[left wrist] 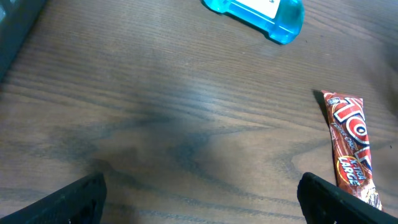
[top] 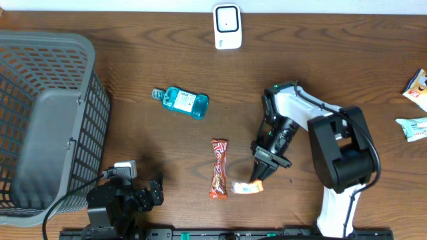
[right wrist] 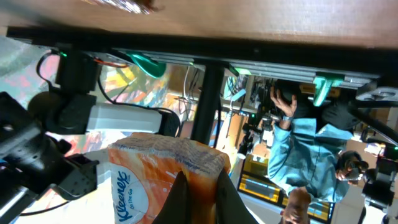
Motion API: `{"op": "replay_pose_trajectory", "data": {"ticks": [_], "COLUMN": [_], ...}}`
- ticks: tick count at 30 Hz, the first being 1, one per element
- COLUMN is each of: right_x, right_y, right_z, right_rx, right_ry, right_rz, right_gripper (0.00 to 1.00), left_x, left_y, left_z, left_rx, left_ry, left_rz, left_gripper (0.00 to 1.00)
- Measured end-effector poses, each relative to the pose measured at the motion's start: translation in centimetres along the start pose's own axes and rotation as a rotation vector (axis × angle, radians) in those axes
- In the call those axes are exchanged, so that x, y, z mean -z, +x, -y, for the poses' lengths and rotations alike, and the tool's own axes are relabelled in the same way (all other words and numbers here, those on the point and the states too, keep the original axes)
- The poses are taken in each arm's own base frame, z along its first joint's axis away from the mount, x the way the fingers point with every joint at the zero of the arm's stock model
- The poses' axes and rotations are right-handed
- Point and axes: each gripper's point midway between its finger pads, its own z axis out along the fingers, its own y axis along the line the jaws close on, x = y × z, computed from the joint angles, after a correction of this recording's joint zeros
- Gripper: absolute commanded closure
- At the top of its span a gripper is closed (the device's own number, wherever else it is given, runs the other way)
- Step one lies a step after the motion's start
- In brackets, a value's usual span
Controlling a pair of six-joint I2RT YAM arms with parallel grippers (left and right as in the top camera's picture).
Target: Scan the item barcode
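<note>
Two right fingers (right wrist: pixel 176 205) pinch just the edge of the orange tissue pack (right wrist: pixel 149 168) sticking out past their tips, so it could slip out when moved, while the left fingers (left wrist: pixel 74 199) are spread wide.

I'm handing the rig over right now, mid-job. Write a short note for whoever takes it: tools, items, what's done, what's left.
Left tool: open and empty, over the table, with the candy bar close by.
Right tool: shut on the Kleenex pack, near the front edge beside the candy bar's near end.
White scanner: at the far table edge, well away from the pack.
Blue bottle: lying mid-table, untouched.
Done: pack grasped.
Left: carry it to the scanner and present its barcode. The barcode shows in the overhead view.
</note>
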Motion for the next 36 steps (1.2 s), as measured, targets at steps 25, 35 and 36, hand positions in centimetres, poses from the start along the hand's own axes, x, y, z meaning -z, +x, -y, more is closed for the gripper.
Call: {"op": "replay_pose_trajectory", "data": {"ticks": [25,35,36], "right_x": [7.7,20.7,21.7], "right_y": [-7.0,-7.5,-7.5], "right_z": [-10.1,-18.9,-19.5], "right_rx": [0.631,1.434,1.465], "right_ry": [-0.517,-0.547,-0.527], "right_rz": [0.461,1.131,1.207], "right_gripper": [0.99,0.99,0.99], "left_x": [0.0,0.0,0.0], "left_y": [0.0,0.0,0.0], "left_z": [0.0,0.0,0.0], "left_rx": [0.0,0.0,0.0], "left_ry": [0.0,0.0,0.0], "left_rz": [0.0,0.0,0.0], "left_gripper": [0.02,0.02,0.02]}}
